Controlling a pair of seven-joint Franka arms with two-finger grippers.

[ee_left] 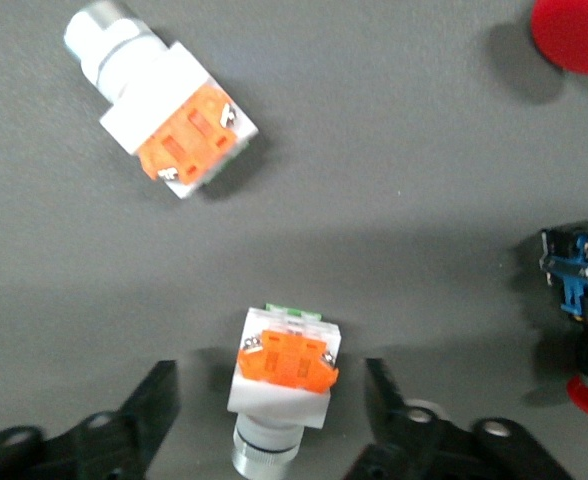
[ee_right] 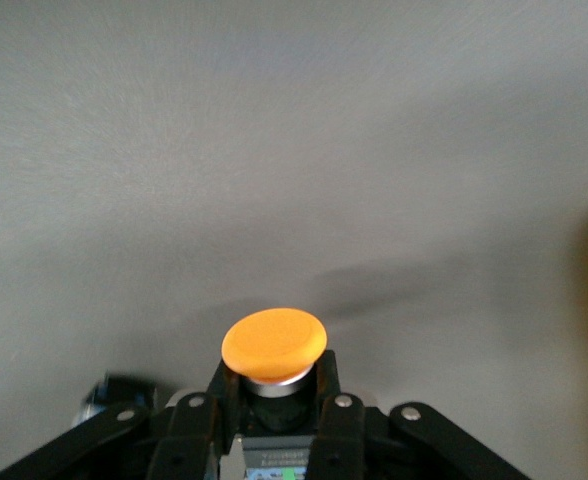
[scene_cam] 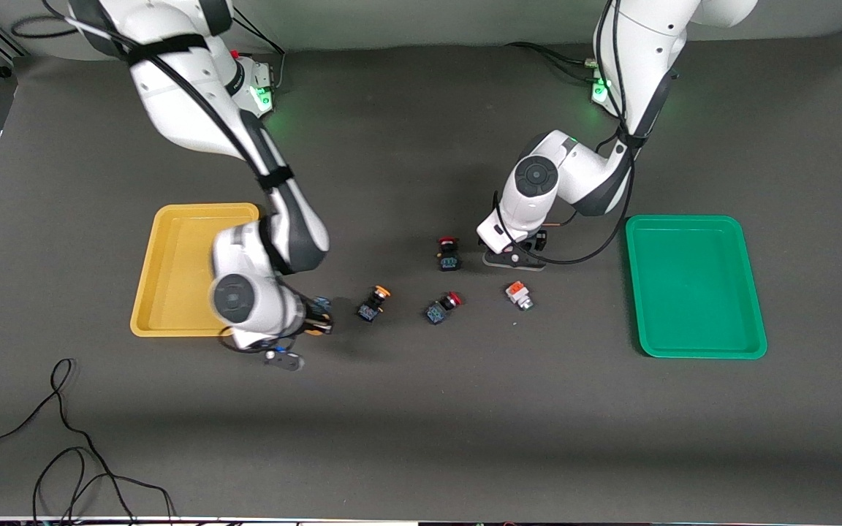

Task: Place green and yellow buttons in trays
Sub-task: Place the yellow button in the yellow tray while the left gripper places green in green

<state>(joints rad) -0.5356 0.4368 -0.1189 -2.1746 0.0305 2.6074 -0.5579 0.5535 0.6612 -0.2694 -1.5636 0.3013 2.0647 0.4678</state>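
While the right gripper (ee_right: 274, 400) grasps one yellow-capped button (ee_right: 274, 345), left gripper (ee_left: 274, 420) (released) straddles one white button (ee_left: 282, 375).

— Trays? Yellow tray (scene_cam: 172, 270) toward the right arm's end of the worktop (scene_cam: 421, 438), green tray (scene_cam: 693, 285) toward the left arm's end.

— Between them? Orange-capped button (scene_cam: 374, 302), two red-capped switches (scene_cam: 448, 253) (scene_cam: 442, 307), two white-bodied buttons (scene_cam: 518, 294), all mid-worktop.

— Grippers? Right gripper (scene_cam: 316, 320) low beside the yellow tray; left gripper (scene_cam: 516, 256) low near the white-bodied buttons.

Five buttons (scene_cam: 373, 302) lie scattered between yellow tray (scene_cam: 172, 270) and green tray (scene_cam: 695, 285).
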